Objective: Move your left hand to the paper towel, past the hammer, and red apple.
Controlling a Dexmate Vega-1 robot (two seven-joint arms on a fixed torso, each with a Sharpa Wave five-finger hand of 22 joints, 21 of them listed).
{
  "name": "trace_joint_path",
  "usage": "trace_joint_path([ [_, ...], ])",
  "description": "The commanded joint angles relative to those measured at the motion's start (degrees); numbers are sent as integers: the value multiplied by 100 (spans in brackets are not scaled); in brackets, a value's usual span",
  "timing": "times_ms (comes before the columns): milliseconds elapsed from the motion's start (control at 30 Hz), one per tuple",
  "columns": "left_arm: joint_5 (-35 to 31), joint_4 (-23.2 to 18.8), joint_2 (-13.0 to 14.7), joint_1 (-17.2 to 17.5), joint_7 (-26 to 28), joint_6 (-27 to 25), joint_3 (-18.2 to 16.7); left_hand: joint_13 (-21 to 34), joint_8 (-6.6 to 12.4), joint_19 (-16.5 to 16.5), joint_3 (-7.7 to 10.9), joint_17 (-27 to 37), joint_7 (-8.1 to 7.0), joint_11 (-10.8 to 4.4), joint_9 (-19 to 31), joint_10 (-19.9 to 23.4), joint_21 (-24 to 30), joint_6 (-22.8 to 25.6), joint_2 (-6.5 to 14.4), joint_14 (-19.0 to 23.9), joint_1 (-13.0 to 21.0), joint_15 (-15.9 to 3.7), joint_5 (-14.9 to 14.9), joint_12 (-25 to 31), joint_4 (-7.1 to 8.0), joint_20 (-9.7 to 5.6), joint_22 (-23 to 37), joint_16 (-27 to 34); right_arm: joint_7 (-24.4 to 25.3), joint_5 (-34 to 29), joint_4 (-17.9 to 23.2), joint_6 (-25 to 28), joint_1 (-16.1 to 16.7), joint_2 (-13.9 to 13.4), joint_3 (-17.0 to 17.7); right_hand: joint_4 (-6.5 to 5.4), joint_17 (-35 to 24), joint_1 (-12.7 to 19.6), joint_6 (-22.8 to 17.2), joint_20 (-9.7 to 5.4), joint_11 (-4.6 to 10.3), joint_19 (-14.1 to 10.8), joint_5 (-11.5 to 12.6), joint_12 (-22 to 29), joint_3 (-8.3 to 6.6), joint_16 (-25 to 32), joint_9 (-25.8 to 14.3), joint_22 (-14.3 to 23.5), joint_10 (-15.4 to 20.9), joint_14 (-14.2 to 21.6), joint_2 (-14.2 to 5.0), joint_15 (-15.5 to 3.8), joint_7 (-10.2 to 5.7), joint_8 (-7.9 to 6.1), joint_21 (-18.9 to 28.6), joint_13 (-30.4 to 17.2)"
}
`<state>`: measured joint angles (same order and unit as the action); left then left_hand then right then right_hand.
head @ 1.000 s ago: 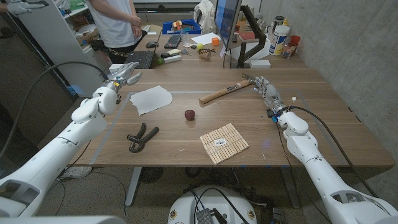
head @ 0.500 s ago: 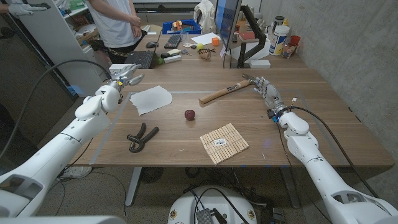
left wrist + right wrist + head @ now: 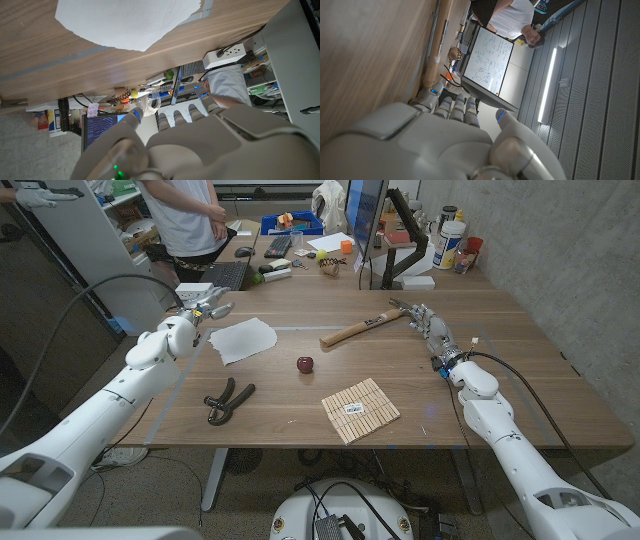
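A white paper towel [image 3: 242, 339] lies on the table's far left part; it also shows in the left wrist view as a white sheet [image 3: 125, 20]. My left hand [image 3: 205, 306] hovers just left of and behind it, fingers apart, holding nothing. A wooden-handled hammer [image 3: 358, 328] lies at the far middle, its handle [image 3: 436, 45] also in the right wrist view. A small red apple [image 3: 305, 364] sits in the middle of the table. My right hand [image 3: 428, 325] stands just right of the hammer's head, fingers extended, holding nothing.
A black hand grip exerciser lies at the near left. A slatted wooden mat [image 3: 360, 409] lies near the front middle. A person [image 3: 188, 215] stands behind the far left corner, by a keyboard [image 3: 220, 275]. A monitor [image 3: 366, 220] and bottles [image 3: 452, 240] stand beyond the far edge.
My left hand has drifted slightly to the right, closer to the paper towel's far left corner. The right hand and the objects stay where they were.
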<state>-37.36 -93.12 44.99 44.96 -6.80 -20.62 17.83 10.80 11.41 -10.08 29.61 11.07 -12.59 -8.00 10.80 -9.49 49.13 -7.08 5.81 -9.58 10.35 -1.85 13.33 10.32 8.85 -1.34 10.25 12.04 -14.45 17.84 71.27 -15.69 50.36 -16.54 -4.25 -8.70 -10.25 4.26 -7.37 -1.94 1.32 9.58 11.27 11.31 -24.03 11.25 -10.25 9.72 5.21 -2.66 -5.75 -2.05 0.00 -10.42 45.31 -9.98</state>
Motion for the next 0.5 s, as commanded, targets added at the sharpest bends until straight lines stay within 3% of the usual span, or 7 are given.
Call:
trace_joint_path([
  [33, -101, 71, -12, -122, -131, -88, 165, 29, -36, -1651, -19, 17, -17, 2, 14, -73, -13, -78, 5, -956, -61, -400, -1, 35, 5, 6, 33, -3, -3, -3, 63, 1, 48, -47, 28, -7, -23, -44, -38, -588, -37, 26, 44, 39, 14, 8, -23, 34, 29, -53, -429, -149, 4, -36, -31, -33],
  [500, -166, 100, -22, -184, -275, -211, 267, 31, -40, -1656, -45, 14, -17, -1, 16, -62, -34, -124, 4, -966, -69, -395, 0, 50, -1, -12, 33, 3, -37, -47, 86, -44, 74, -103, 12, -6, -22, -45, -40, -585, -31, 21, 45, 39, 20, 8, -23, 35, 31, -53, -429, -150, 8, -36, -51, -33],
])
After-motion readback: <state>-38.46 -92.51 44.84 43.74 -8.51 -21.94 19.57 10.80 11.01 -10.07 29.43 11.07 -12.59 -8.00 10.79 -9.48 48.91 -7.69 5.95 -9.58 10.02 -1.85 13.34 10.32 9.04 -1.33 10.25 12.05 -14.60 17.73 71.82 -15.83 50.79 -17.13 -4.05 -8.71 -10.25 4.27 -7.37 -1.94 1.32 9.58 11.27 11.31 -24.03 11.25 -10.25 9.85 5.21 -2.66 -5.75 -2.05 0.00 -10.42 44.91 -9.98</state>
